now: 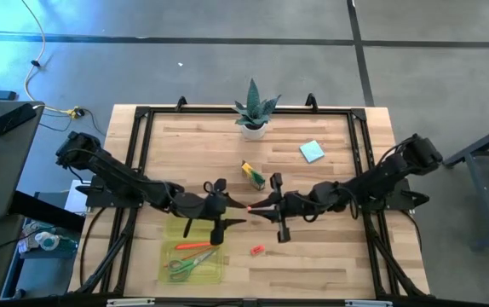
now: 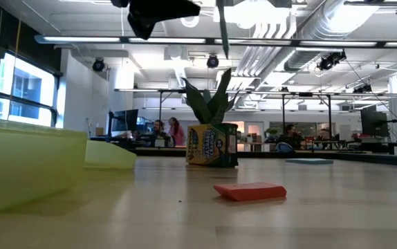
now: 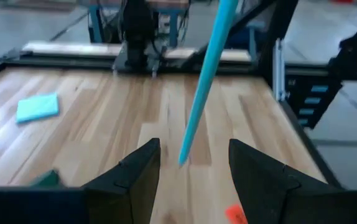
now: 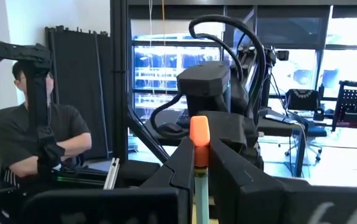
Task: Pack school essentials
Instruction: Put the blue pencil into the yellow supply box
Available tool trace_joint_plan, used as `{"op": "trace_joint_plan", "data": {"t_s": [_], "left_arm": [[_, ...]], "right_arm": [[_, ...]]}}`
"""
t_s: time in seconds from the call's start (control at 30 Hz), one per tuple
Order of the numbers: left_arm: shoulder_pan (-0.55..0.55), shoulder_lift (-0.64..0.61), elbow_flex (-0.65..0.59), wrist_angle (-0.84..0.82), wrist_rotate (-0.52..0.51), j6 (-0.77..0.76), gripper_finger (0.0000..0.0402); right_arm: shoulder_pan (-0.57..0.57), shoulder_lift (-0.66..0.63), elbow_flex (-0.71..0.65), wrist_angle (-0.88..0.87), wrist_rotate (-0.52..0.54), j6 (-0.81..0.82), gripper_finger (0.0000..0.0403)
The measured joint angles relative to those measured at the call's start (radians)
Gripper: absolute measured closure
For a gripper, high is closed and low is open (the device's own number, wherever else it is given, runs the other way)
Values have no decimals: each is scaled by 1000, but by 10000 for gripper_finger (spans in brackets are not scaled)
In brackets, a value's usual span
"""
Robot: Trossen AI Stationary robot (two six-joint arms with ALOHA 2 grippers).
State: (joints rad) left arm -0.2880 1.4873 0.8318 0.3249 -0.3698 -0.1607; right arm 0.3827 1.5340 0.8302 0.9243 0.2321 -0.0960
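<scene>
The pale wooden surface [image 1: 313,256] stands in an open, ceiling-lit room on grey floor; several people are beyond it. The right end effector [image 1: 256,207] is clenched on one orange-capped pencil [image 4: 199,140]; the left end effector [image 1: 238,221], just beside it, is released. One crayon box [image 1: 254,175] lies near, one note pad [image 1: 312,152] farther off, one red eraser [image 1: 256,250] close below, one pair of scissors [image 1: 189,263] in the yellow-green case [image 1: 166,252]; one potted plant [image 1: 254,113].
</scene>
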Motion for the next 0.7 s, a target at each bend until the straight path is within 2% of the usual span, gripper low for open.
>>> {"op": "trace_joint_plan", "data": {"t_s": [0.53,0.7], "left_arm": [[0,4,0,138,0,65,229],[0,4,0,159,0,76,252]], "right_arm": [[0,39,92,7,-6,-17,382],[0,39,105,0,-7,-28,382]]}}
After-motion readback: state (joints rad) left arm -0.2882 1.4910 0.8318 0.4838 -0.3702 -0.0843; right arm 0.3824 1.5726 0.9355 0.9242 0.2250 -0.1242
